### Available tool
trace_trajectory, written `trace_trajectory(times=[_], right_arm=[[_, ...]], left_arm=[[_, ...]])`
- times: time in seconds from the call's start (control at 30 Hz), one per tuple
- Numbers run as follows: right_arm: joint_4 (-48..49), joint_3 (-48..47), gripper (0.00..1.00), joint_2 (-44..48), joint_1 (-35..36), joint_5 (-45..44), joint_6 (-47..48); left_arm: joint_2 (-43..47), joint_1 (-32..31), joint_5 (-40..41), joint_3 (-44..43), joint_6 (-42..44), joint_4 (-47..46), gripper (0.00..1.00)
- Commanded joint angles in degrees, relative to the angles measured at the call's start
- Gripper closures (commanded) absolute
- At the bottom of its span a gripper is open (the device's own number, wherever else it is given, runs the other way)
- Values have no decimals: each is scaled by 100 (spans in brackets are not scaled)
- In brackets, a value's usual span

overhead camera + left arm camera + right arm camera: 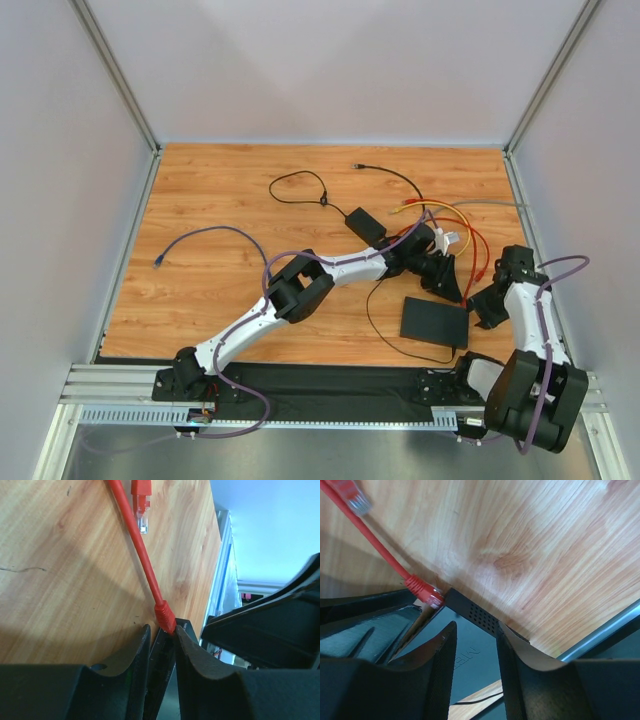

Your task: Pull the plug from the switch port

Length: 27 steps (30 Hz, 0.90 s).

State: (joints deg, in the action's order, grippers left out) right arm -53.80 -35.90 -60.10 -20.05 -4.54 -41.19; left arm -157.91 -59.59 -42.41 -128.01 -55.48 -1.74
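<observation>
Switch (pixel 433 322) sits near-right on the worktop (pixel 220 200), with the red plug (pixel 423 591) seated in its corner port. Left tool (pixel 161 630) is closing around the plug, probably to pull it. Right tool (pixel 475 626) hangs part-spread over the switch, gripping nothing, plug just outside its fingers.

Two white-and-black arms with purple cables

The left arm (pixel 245 330) and the right arm (pixel 535 315) each have smooth white tubes joined by chunky black joints (pixel 300 290) — round and boxy. A thin purple cable (pixel 570 261) loops loosely along each arm. Up close, the fingers (pixel 200 675) are dull black plastic, thick at the back and curving to thin tips. By the left base (pixel 180 380) there may be small red wires — too tiny to be sure.
</observation>
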Motion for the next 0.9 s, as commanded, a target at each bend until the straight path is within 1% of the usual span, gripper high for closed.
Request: trace_trajectory(times=[0.0, 0.1, 0.2, 0.53, 0.73, 0.87], right_arm=[[220, 109, 61, -212, 220, 23, -161], [344, 206, 61, -502, 300, 49, -240], [344, 206, 62, -565, 344, -21, -258], [168, 197, 70, -503, 336, -83, -302], [151, 198, 69, -503, 344, -179, -293], [98, 180, 70, -512, 335, -197, -284]], left_arm=[[-56, -44, -241, -146, -216, -247, 66], [-65, -35, -303, -93, -305, -415, 66], [-56, -44, -338, -75, -288, -441, 66], [-179, -123, -417, -172, -445, -485, 68], [-162, -123, -478, -181, -507, -319, 69], [-197, -123, -522, -163, -612, -458, 69]])
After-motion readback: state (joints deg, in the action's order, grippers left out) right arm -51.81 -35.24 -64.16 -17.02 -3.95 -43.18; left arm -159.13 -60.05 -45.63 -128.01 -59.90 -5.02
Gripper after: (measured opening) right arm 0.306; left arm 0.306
